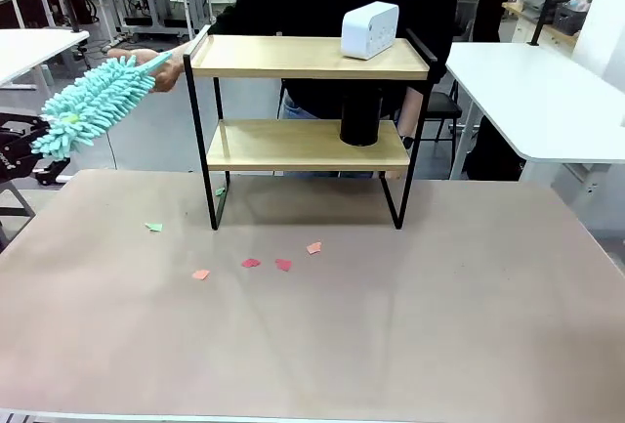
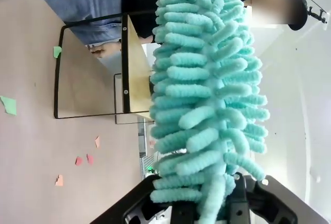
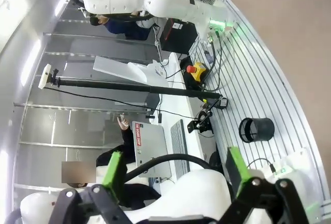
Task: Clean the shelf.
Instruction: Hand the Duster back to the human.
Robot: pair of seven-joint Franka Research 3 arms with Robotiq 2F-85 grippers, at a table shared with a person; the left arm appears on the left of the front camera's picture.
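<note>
With our left gripper (image 1: pixel 15 145) clamped on the teal duster (image 1: pixel 93 105) left of the shelf (image 1: pixel 308 57) — right gripper (image 3: pixel 173 175) spread wide, empty — we should sweep the top board gently, skirting the white box (image 1: pixel 369 29).

Left tool (image 1: pixel 12 149) behind duster (image 1: pixel 93 105)

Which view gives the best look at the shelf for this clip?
The front view: the shelf stands whole and upright, both wooden boards and the black frame visible, with a white box on top and a black cylinder below. The left wrist view shows the shelf sideways, partly hidden behind the teal duster. The right wrist view faces away, toward the room.
</note>
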